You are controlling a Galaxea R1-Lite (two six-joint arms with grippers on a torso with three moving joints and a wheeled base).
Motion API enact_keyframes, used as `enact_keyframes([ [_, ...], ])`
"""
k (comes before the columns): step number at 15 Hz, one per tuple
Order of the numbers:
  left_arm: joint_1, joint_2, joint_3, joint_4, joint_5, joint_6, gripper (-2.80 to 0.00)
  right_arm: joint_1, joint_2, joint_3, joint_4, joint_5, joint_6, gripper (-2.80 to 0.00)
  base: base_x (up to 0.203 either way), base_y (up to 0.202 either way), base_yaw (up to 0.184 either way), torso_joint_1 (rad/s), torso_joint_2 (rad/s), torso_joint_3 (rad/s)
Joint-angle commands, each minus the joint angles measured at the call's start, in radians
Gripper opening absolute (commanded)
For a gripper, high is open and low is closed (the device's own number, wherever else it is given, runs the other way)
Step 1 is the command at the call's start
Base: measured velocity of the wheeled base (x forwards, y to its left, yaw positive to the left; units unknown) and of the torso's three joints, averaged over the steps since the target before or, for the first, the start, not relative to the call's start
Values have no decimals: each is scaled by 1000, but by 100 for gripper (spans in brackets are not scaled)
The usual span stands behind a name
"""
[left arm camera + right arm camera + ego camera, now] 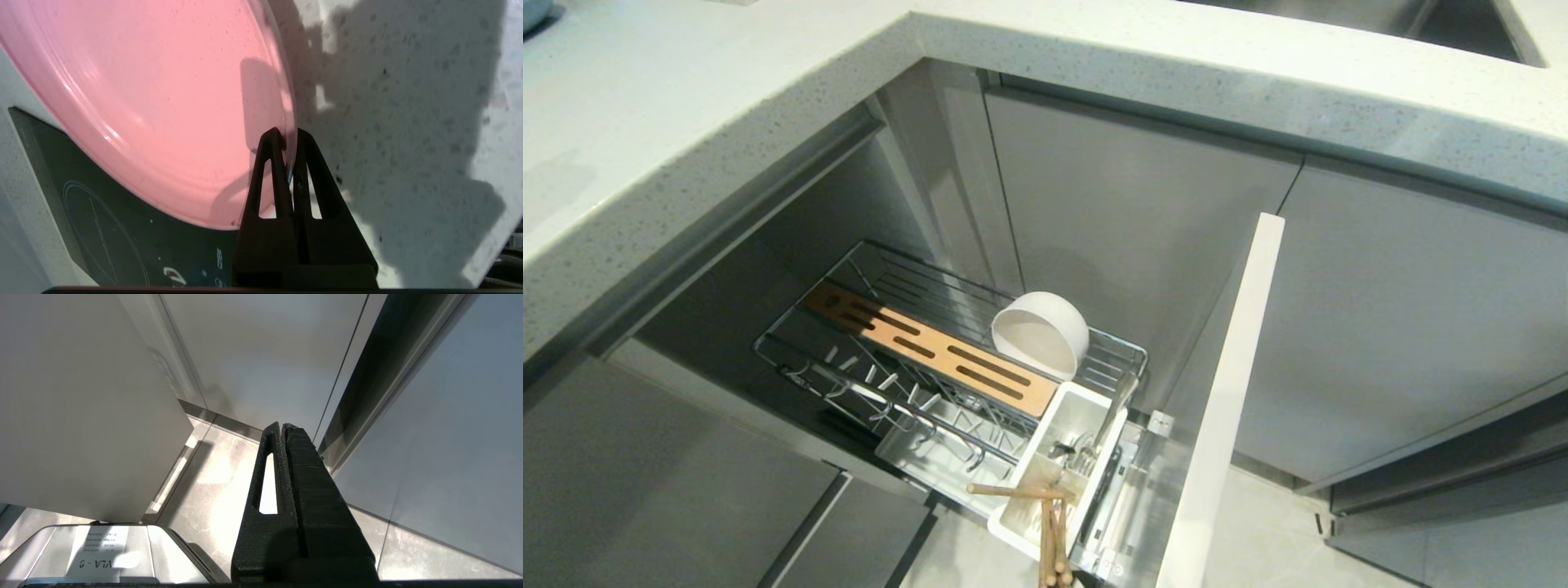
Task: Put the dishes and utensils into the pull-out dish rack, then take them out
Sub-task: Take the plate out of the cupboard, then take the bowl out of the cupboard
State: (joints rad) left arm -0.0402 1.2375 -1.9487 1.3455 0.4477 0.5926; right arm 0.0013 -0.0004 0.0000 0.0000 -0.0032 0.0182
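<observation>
The left gripper (pixel 288 136) pinches the near rim of the pink plate (pixel 155 102) between its black fingers (pixel 269 163), the plate tilted above the speckled countertop (pixel 408 122) and a dark cooktop (pixel 102 228). The right gripper (pixel 284 428) hangs closed and empty over the floor beside the cabinets. In the pull-out dish rack (pixel 849 384), the cream bowl (pixel 1039 333) lies on its side at the far right, with spoon (pixel 1107 425) and chopsticks (pixel 1045 523) in the white tub (pixel 1013 523).
</observation>
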Motion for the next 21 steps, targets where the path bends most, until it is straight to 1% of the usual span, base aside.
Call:
enact_keyframes([
  [1,-3,30,-1,9,3,3,-280,0,0,2,0,0,0,-280,0,0,0,0,0,0],
  [2,-3,30,-1,8,10,1,-280,0,0,2,0,0,0,-280,0,0,0,0,0,0],
  [3,-3,30,-1,4,12,-1,0,0,0,2,0,0,0,-280,0,0,0,0,0,0],
  [8,-4,8,-1,-32,1,-5,0,0,0,2,0,0,0,-280,0,0,0,0,0,0],
  [9,-4,-2,-1,-40,-16,-6,0,0,0,2,0,0,0,-280,0,0,0,0,0,0],
  [11,-4,-34,-1,-73,-96,-21,0,0,0,2,0,0,0,-280,0,0,0,0,0,0],
  [12,-4,-51,0,-94,-146,-47,0,0,0,2,0,0,0,-280,0,0,0,0,0,0],
  [13,-4,-70,0,-118,-217,-91,0,0,0,2,0,0,0,-280,0,0,0,0,0,0],
  [14,-3,-93,0,-147,-295,-153,0,0,0,2,0,0,0,-280,0,0,0,0,0,0],
  [15,-4,-111,1,-176,-353,-220,0,0,0,2,0,0,0,-280,0,0,0,0,0,0],
  [16,-4,-133,1,-217,-430,-317,0,0,0,2,0,0,0,-280,0,0,0,0,0,0],
  [17,-5,-156,1,-272,-491,-421,0,0,0,2,0,0,0,-280,0,0,0,0,0,0],
  [18,-7,-177,2,-326,-536,-508,0,0,0,2,0,0,0,-280,0,0,0,0,0,0],
  [19,-13,-193,4,-386,-564,-632,0,0,0,2,0,0,0,-280,0,0,0,0,0,0],
  [20,-20,-204,5,-454,-577,-774,0,0,0,2,0,0,0,-280,0,0,0,0,0,0],
  [21,-26,-212,7,-524,-582,-904,-87,0,0,2,0,0,0,-280,0,0,0,0,0,0],
])
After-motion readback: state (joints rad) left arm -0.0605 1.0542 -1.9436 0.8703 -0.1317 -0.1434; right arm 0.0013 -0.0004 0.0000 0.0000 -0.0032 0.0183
